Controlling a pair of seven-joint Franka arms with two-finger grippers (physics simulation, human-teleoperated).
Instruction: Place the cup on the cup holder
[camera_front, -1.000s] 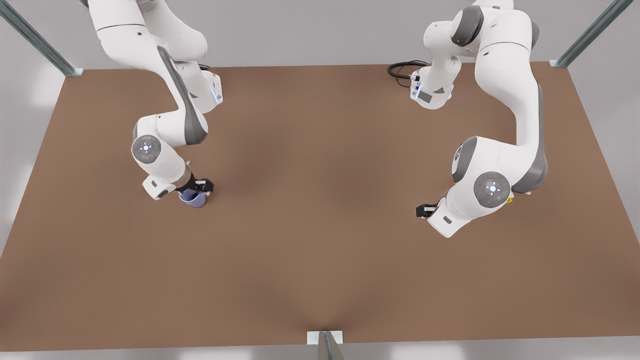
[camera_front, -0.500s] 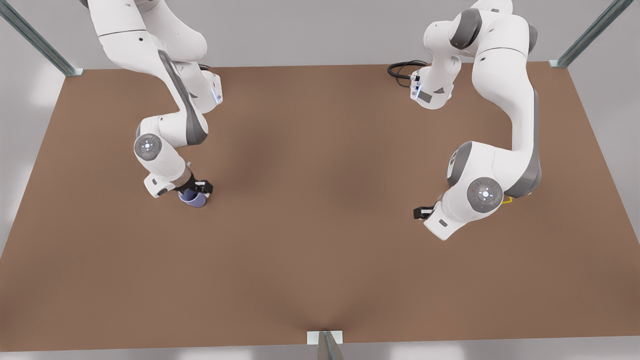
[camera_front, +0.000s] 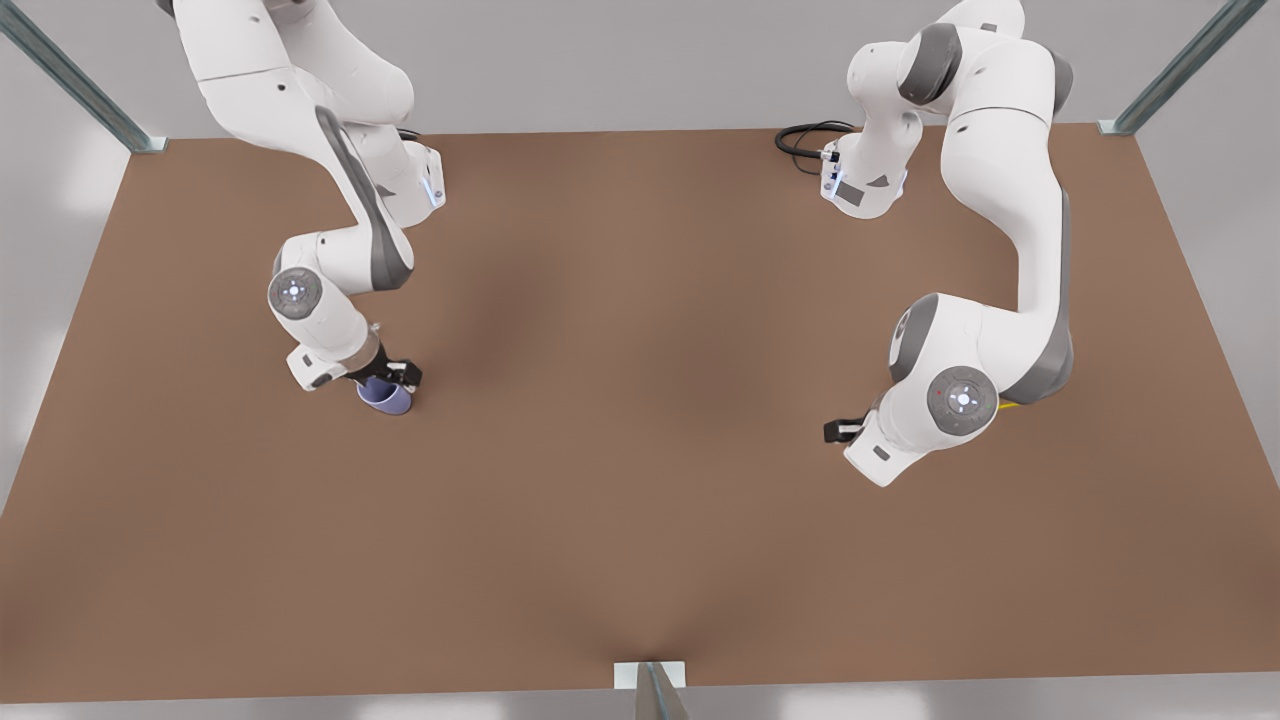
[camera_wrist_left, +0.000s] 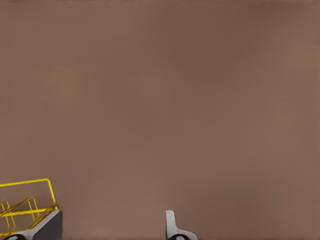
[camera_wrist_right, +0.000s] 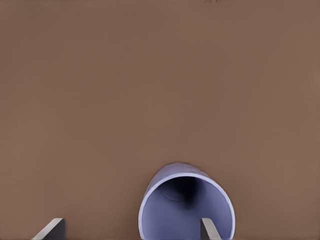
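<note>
In the front view, the brown table (camera_front: 640, 520) carries two white arms. The arm on the front view's left is the right arm. Its right gripper (camera_front: 392, 378) is low over the cup (camera_front: 386, 398), which stands near that side of the table. The dark fingers (camera_front: 408, 374) are at the rim of the cup, and the gripper body hides the upper part of it. The arm on the front view's right is the left arm. Its left gripper (camera_front: 838, 430) points toward the middle of the table. The big elbow of this arm covers most of the cup holder (camera_front: 1008, 405), so only a bit of yellow wire shows behind it. A black cable (camera_front: 803, 139) lies near the far edge.

In the left wrist view, the cup holder (camera_wrist_left: 27, 202) is just beside one fingertip (camera_wrist_left: 47, 226). The two fingertips are spread apart, with bare table between them.

In the right wrist view, the cup (camera_wrist_right: 186, 207) shows its open mouth. The fingertips (camera_wrist_right: 51, 229) are spread; one is in front of the rim, the other well outside the cup.
</note>
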